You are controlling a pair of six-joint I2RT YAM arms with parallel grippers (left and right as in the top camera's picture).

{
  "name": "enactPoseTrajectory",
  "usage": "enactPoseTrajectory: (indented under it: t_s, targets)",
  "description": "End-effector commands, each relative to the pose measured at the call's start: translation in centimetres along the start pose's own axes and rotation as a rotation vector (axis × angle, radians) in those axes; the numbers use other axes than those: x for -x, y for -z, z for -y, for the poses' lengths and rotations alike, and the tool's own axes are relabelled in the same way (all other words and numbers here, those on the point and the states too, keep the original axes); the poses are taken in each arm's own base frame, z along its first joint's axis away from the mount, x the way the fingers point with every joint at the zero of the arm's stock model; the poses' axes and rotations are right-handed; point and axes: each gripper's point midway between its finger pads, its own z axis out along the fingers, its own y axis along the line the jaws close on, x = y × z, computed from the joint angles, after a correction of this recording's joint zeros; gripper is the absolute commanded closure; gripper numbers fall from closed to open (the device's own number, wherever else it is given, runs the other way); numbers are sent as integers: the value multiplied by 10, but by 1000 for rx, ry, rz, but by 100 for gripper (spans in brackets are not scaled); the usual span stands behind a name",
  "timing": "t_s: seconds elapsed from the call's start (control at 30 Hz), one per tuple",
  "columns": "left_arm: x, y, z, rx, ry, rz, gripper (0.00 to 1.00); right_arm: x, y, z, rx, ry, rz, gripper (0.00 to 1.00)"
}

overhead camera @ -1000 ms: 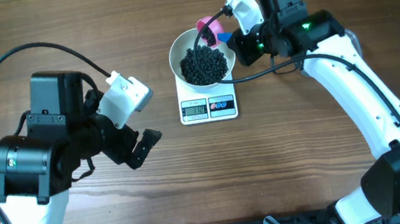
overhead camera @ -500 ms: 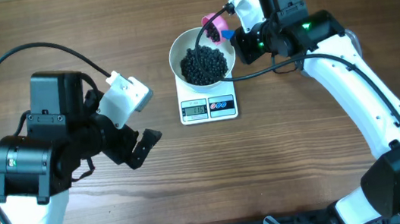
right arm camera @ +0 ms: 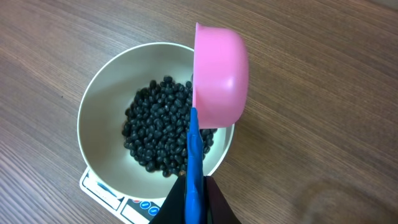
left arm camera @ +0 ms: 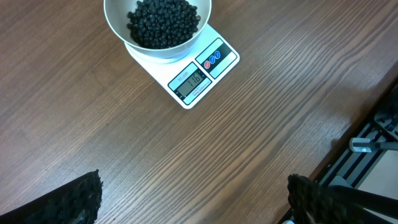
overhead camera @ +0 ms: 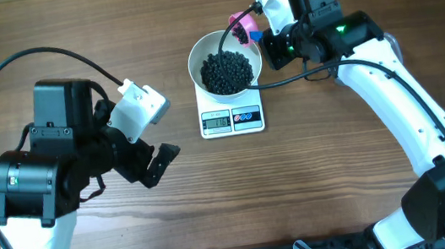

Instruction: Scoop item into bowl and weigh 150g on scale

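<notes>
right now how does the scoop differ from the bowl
The scoop is pink with a blue handle; the bowl is white. The scoop's cup is much smaller than the bowl. The scoop is tipped on its side over the bowl's rim, held by the right gripper; the bowl sits upright on the scale. Both are round.

Glossy pink plastic scoop (right arm camera: 219, 74), smooth white bowl (right arm camera: 102, 99), matt wood-grain table (left arm camera: 124, 155)

beans (overhead camera: 226, 73) in bowl (overhead camera: 195, 60), bowl on scale (overhead camera: 231, 121)
</notes>
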Motion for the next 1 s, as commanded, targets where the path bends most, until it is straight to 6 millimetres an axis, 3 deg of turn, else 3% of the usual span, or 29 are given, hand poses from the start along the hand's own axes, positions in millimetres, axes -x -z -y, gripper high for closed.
enactPoseTrajectory:
  t_s: [0.0,0.17,0.27,0.4,0.5,0.57,0.7,0.87,0.97]
  targets:
    - [4,5,0,3,-12,21,0,11,12,-13,49,0,46,95]
    - [4,5,0,3,-13,21,0,15,13,-22,72,-72,55,96]
    - [4,5,0,3,-12,21,0,9,10,-30,73,-10,28,96]
    - [4,5,0,3,-12,21,0,9,11,-32,72,-51,30,95]
    - [4,5,0,2,-12,21,0,-1,10,-33,59,8,-12,95]
    - [4,5,0,3,-12,21,1,2,11,-24,5,-2,-2,95]
    - [4,5,0,3,-12,21,0,1,9,-35,42,27,-4,96]
    - [4,5,0,2,-13,21,0,15,12,-30,-4,9,49,95]
    - [4,5,0,2,-12,21,0,9,10,-34,-7,49,23,95]
